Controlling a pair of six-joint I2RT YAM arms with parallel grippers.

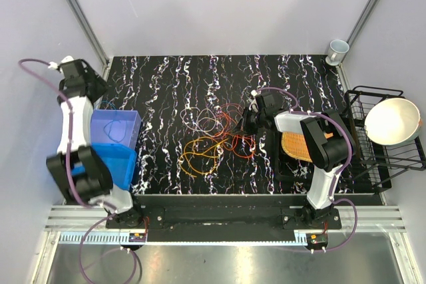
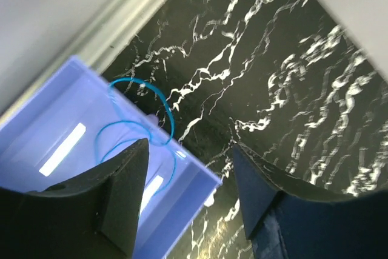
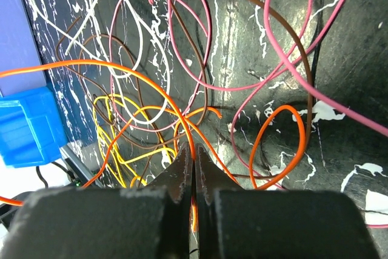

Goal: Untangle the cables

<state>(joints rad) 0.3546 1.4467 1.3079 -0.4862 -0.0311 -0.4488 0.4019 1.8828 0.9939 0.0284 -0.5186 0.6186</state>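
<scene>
The cables (image 1: pixel 214 134) lie in a loose tangle of orange, red, yellow, pink, brown and pale wires at the middle of the black marbled table. My right gripper (image 1: pixel 247 123) is at the tangle's right edge. In the right wrist view the right gripper (image 3: pixel 194 153) is shut on an orange cable (image 3: pixel 145 80), which runs between the fingers and loops off to the left. A thin blue cable (image 2: pixel 142 119) lies coiled in a translucent lilac box (image 2: pixel 54 131). My left gripper (image 2: pixel 189 147) is open and empty above that box's corner, at the far left of the top view (image 1: pixel 96 88).
The lilac box (image 1: pixel 133 119) and a solid blue box (image 1: pixel 113 164) stand at the table's left edge. A black wire rack (image 1: pixel 373 157) with a white bowl (image 1: pixel 393 121) stands at the right. An orange ribbed object (image 1: pixel 296 145) lies under the right arm. A cup (image 1: pixel 337 49) stands at the back right.
</scene>
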